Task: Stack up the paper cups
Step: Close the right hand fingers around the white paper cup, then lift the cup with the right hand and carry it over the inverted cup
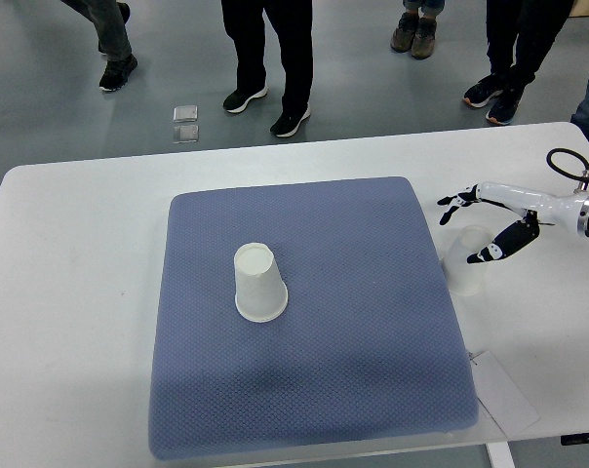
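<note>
The right hand [482, 226], fingers spread and holding nothing, hovers over an upside-down paper cup [465, 261] on the desk [70, 292] beside the blue mat [373, 341], and should close gently around its wall before carrying it onto the second cup [258, 283] mid-mat

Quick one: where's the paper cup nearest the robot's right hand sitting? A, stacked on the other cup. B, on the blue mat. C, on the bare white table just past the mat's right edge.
C: the second cup stands on the white table right of the blue mat, under the open right hand; the other cup sits alone on the mat.
</note>
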Robot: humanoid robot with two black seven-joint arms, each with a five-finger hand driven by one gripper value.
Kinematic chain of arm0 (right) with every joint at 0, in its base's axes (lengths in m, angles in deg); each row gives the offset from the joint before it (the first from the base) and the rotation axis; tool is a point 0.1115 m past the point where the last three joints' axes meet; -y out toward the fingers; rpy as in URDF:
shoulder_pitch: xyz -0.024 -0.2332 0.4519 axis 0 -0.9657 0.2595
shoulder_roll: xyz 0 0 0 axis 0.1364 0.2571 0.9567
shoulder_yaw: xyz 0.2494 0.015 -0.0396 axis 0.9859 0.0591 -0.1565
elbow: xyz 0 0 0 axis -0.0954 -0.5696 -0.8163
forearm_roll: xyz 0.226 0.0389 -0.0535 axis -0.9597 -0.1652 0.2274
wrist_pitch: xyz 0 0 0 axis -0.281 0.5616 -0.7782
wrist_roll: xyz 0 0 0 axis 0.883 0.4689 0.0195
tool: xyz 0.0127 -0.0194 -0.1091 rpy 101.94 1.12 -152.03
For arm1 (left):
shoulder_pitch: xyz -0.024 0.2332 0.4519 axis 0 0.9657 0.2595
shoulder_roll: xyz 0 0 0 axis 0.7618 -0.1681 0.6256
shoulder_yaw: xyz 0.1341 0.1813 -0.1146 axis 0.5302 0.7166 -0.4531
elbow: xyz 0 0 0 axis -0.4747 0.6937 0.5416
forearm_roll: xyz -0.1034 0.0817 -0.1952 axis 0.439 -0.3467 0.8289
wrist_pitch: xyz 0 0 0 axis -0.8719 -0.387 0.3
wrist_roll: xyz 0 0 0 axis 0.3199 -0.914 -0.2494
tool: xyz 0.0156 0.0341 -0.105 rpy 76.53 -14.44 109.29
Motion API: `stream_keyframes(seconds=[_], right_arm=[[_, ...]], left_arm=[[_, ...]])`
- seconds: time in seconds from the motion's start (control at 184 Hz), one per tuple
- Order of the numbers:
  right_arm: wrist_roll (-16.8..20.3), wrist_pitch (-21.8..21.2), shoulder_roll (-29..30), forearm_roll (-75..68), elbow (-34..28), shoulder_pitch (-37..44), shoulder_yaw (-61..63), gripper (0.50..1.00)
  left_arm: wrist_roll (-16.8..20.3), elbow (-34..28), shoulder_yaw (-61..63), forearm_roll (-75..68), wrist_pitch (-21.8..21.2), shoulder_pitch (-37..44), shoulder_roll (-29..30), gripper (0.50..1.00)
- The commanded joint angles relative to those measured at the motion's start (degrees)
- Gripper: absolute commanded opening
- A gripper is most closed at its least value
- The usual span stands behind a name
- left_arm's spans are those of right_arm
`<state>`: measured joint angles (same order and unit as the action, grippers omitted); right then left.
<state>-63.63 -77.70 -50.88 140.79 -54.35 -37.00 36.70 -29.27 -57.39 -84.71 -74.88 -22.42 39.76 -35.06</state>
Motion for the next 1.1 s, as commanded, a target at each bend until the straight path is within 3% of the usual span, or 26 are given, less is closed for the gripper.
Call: stream_keyframes(seconds=[0.0, 0.76, 0.885, 1.004, 1.048, 1.059, 1.07, 1.075, 1.097], right_arm=[[-0.06, 0.16, 0.01, 1.27, 0.64, 0.02, -0.57, 0.891], [1.17, 2.62, 3.97, 4.78, 6.44, 0.55, -4.17, 0.891], [1.08, 2.62, 4.76, 4.87, 7.50, 0.55, -4.70, 0.866], [1.08, 2.62, 4.93, 4.78, 8.02, 0.55, -4.79, 0.752], [1.08, 2.62, 4.93, 4.87, 8.02, 0.64, -4.88, 0.658], [1.08, 2.62, 4.93, 4.87, 8.02, 0.64, -4.88, 0.589], [1.08, 2.62, 4.93, 4.87, 8.02, 0.64, -4.88, 0.588], [1.08, 2.62, 4.93, 4.87, 8.02, 0.64, -4.88, 0.554], [1.17, 2.62, 4.93, 4.87, 8.02, 0.72, -4.79, 0.500]], left_arm=[[0.03, 0.00, 0.00, 0.00, 0.00, 0.00, 0.00, 1.000], [0.03, 0.00, 0.00, 0.00, 0.00, 0.00, 0.00, 1.000], [0.03, 0.00, 0.00, 0.00, 0.00, 0.00, 0.00, 1.000], [0.03, 0.00, 0.00, 0.00, 0.00, 0.00, 0.00, 1.000], [0.03, 0.00, 0.00, 0.00, 0.00, 0.00, 0.00, 1.000], [0.03, 0.00, 0.00, 0.00, 0.00, 0.00, 0.00, 1.000], [0.03, 0.00, 0.00, 0.00, 0.00, 0.00, 0.00, 1.000], [0.03, 0.00, 0.00, 0.00, 0.00, 0.00, 0.00, 1.000], [-0.05, 0.00, 0.00, 0.00, 0.00, 0.00, 0.00, 1.000]])
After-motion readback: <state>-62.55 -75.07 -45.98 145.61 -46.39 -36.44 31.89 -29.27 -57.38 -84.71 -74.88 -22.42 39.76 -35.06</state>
